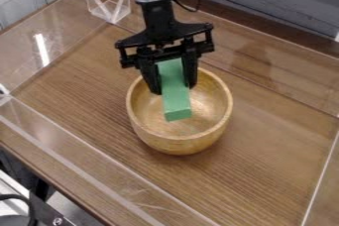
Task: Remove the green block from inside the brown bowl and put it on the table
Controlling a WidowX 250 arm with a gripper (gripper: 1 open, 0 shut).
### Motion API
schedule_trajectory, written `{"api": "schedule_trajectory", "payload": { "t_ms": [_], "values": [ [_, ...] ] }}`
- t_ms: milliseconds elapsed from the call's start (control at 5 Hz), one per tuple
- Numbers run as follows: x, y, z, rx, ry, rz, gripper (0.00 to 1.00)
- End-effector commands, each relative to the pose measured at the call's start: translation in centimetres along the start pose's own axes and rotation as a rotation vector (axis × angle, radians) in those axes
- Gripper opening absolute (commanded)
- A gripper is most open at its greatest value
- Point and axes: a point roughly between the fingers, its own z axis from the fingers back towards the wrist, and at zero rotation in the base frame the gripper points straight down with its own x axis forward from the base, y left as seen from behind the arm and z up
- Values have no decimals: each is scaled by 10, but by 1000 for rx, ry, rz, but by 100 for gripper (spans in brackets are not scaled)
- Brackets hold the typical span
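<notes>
A round tan wooden brown bowl [149, 131] sits on the brown wood-grain table [79, 91], near the middle. My black gripper [172, 71] points almost straight down over the bowl's far rim and is shut on the upper end of the green block [177, 95]. The block is a bright green bar that hangs tilted, its lower end still inside the bowl, just above the bottom.
Low clear plastic walls [27, 126] edge the tabletop on the left and front. A small clear plastic stand [106, 7] sits at the back left. Bare tabletop lies to the left and right of the bowl.
</notes>
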Motion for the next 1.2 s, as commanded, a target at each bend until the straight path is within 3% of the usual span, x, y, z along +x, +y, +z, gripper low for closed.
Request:
{"api": "schedule_trajectory", "payload": {
  "t_ms": [0, 400, 600, 800, 1000],
  "values": [
    [3, -2, 17, -42, -66, -7, 0],
    [-16, -19, 11, -26, -61, -113, 0],
    [-33, -36, 3, -14, -56, -203, 0],
    [-54, -59, -14, -3, -56, -317, 0],
    [-77, -81, -33, -1, -59, -382, 0]
  ]
}}
